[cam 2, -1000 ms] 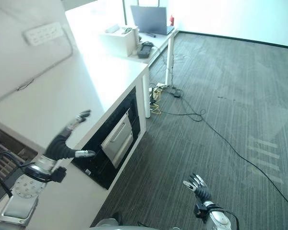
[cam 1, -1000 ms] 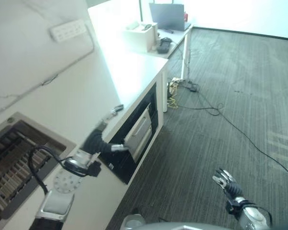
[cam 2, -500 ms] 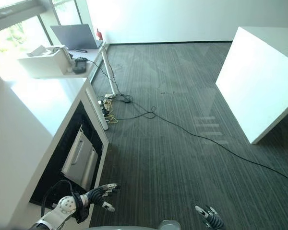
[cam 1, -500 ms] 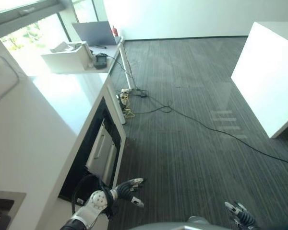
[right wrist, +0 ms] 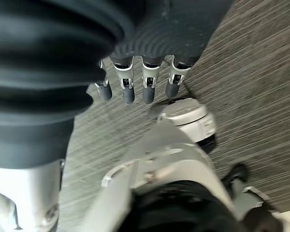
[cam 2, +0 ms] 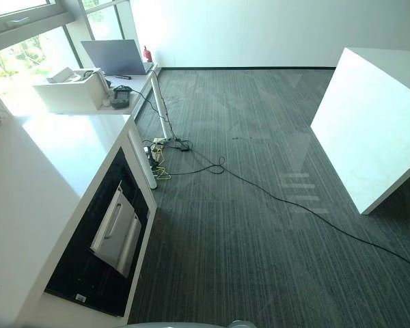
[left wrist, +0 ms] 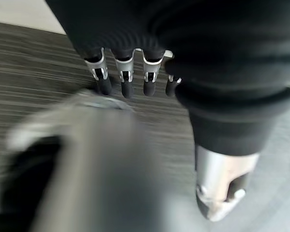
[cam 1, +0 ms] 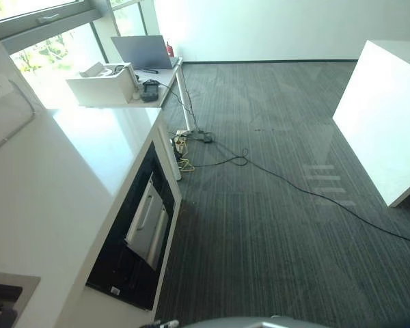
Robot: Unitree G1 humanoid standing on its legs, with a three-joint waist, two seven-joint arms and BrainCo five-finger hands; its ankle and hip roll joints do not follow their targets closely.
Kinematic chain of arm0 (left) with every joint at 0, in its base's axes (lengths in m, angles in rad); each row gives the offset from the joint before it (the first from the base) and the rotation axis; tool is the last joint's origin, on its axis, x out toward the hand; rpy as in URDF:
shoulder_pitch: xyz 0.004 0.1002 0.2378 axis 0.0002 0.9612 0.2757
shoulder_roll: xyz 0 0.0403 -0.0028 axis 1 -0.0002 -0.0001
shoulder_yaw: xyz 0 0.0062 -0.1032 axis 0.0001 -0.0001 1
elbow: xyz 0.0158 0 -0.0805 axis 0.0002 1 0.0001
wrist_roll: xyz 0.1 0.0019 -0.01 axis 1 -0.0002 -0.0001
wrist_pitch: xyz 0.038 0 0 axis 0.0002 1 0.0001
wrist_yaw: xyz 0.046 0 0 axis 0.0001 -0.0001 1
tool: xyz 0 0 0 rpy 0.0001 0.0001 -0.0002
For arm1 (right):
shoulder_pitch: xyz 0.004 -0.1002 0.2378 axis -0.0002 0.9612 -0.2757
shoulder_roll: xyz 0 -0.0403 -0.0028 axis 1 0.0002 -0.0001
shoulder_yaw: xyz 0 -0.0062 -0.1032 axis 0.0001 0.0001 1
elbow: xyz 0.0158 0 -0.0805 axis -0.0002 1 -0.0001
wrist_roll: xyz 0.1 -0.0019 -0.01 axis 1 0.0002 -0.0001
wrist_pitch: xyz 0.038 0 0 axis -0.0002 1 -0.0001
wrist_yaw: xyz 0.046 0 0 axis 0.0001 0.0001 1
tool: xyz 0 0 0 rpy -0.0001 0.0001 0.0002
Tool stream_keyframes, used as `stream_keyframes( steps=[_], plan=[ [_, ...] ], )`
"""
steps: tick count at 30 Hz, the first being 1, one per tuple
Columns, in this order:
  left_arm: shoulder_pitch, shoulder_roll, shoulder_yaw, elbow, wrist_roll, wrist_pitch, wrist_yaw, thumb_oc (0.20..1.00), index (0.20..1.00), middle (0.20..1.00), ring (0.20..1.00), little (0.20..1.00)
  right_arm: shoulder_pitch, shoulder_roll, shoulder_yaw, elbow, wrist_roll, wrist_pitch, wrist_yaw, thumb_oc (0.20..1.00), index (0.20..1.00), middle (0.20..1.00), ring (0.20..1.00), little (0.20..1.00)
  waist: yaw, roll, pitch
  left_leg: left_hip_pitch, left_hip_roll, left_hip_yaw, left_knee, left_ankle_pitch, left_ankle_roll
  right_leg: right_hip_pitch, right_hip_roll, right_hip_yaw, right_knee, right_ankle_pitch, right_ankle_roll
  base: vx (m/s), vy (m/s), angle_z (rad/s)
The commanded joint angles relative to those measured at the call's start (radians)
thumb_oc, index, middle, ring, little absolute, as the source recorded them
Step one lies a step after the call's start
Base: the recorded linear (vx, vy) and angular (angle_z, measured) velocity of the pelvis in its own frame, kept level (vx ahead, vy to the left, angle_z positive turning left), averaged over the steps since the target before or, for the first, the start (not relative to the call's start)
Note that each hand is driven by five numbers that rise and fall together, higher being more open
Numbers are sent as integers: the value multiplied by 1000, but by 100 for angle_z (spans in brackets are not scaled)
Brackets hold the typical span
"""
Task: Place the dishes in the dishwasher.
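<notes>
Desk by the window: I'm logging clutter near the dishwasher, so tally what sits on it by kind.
Laptop: 1
White box: 1
Small dark items, too small to identify: 2
Red bottle-like item behind the laptop: 1
Total: 5

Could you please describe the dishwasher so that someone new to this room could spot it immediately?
Follow the long white counter along the window side. Set into its dark front panel is the dishwasher, its silver-grey door tipped partly open with a bar handle, the only appliance in that front.
</notes>
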Motion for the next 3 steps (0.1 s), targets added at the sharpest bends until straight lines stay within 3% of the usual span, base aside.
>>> stream_keyframes(
  steps=[1,3],
  plan=[
    [-7,-14,17,13,-110,69,27,1000,1000,1000,1000,1000,-74,2,25,46,-44,12,-17,1000,1000,1000,1000,1000,27,-14,56,-55,35,-149,88,-58,3,7,-58,-88,41,-34,47,-10,43,31],
    [9,-23,35,11,-147,80,17,1000,1000,1000,1000,1000,-77,5,34,43,-43,13,-23,1000,1000,1000,1000,1000,44,-14,55,-60,31,-165,84,-58,3,12,-59,-104,40,-37,44,2,34,37]
  ],
)
